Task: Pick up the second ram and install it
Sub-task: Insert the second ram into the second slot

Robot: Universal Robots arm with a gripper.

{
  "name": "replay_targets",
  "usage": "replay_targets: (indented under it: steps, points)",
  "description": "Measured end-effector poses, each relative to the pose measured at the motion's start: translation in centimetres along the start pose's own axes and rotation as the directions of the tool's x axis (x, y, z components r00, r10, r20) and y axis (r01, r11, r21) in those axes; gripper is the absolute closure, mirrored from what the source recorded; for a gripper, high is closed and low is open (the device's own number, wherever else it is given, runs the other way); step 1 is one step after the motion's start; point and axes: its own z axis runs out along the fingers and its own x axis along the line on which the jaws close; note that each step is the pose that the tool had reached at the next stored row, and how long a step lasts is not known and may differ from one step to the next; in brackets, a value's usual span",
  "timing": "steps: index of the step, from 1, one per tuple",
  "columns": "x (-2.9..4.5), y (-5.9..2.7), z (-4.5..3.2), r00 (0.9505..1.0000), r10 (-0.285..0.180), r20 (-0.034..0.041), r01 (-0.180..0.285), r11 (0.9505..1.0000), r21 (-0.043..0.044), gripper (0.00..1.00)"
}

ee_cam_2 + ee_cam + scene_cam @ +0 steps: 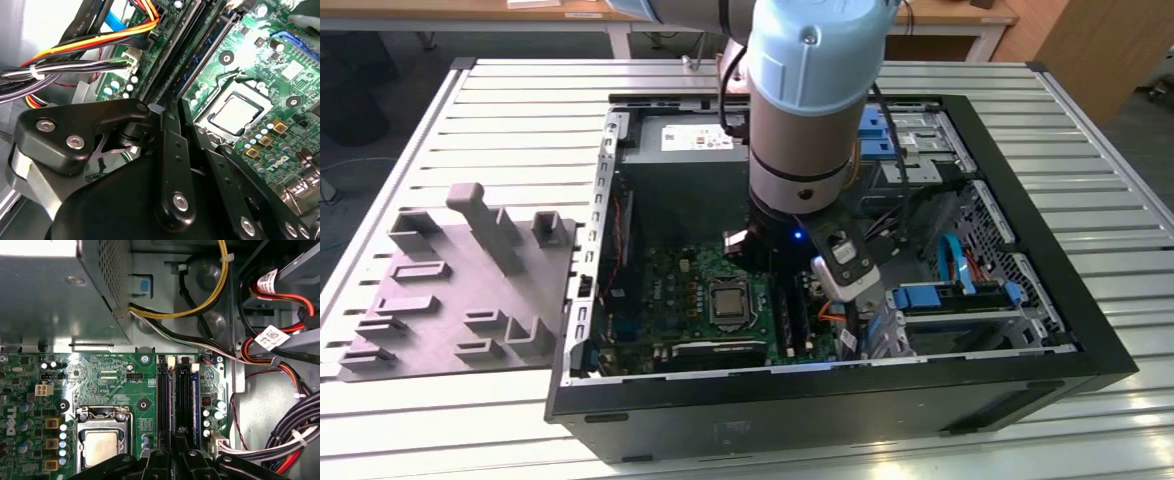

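Tool [172, 450] low at frame centre over slot rails [172, 395], grip state unclear. Second ram [202, 47] apparently seated: thin, stiff, fragile; best held by long edges.

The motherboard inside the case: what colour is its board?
Green; the motherboard shows best in the first wrist view.

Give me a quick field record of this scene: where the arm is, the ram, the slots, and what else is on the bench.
arm: reaching down into the open computer case
gripper: over the black memory slots, beside the processor socket
second ram: blue stick standing in the slot nearest the cables
motherboard: green, lit
outside case: grey foam tray on the slatted table
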Motion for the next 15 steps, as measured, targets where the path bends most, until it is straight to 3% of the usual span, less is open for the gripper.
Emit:
replay_targets:
  steps: [10, 15]
  points:
    - [-0.15, 0.24, -2.86, 1.0000, 0.000, 0.0000, 0.000, 1.0000, 0.0003, 0.82]
    - [-0.16, 0.25, -3.02, 1.0000, 0.000, 0.0002, 0.000, 1.0000, 0.0005, 0.82]
